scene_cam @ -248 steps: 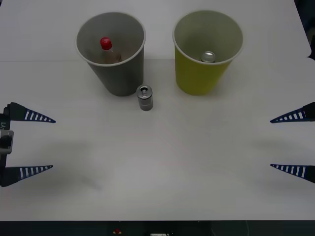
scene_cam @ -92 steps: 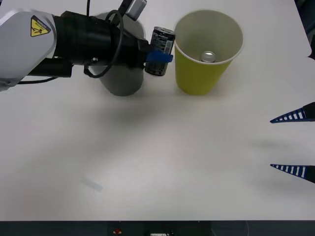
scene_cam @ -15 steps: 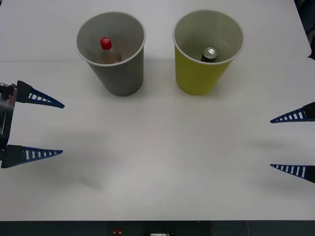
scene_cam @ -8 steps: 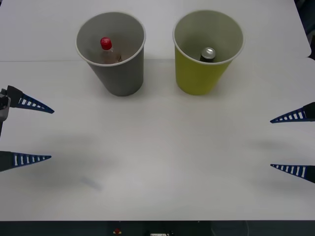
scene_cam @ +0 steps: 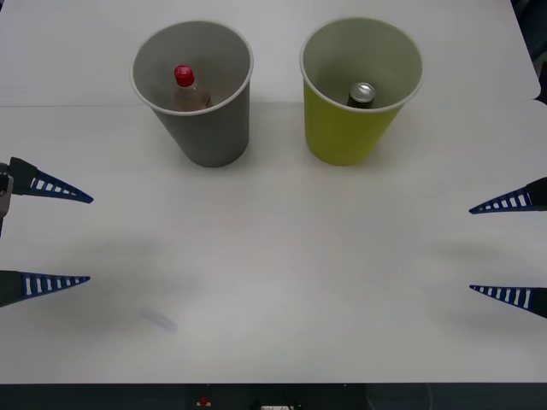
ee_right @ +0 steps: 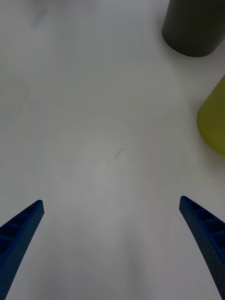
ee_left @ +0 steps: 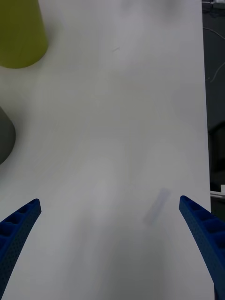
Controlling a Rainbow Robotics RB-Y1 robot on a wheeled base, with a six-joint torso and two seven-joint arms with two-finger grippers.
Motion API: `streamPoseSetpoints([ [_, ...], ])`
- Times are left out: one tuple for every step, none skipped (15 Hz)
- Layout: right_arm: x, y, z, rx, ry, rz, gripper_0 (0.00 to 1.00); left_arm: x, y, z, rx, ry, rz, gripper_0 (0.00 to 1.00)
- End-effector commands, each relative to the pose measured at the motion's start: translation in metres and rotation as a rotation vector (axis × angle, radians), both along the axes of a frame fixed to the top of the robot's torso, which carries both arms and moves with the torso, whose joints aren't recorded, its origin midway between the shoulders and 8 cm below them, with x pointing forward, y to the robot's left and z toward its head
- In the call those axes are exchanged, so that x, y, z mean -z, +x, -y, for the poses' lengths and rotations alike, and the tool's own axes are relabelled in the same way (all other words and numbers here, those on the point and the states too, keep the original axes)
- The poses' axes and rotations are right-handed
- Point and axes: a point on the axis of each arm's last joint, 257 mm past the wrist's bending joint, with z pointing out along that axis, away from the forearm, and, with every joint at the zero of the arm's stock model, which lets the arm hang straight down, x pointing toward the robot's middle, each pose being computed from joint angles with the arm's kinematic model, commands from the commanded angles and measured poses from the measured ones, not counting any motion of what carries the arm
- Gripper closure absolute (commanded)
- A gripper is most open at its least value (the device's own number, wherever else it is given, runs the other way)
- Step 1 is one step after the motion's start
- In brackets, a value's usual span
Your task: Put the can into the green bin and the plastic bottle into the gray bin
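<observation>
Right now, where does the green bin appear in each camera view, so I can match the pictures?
Front view: the green bin stands upper right of centre, the can inside it.
Right wrist view: its yellow-green wall shows at the right edge.
Left wrist view: it is in the upper left corner.
Shared landmark: the gray bin beside it.

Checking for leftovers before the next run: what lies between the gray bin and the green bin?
Nothing. In the front view the strip of white table between the gray bin and the green bin is bare; the bins stand apart, not touching.
</observation>
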Motion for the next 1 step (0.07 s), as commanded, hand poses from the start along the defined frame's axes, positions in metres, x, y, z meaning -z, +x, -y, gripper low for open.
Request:
streamPoseSetpoints([
  [0.0, 0.0, 0.0, 0.0, 0.0, 0.0, 0.0, 0.0007, 0.0001, -0.0008, -0.001, -0.001, 0.0, 0.0],
])
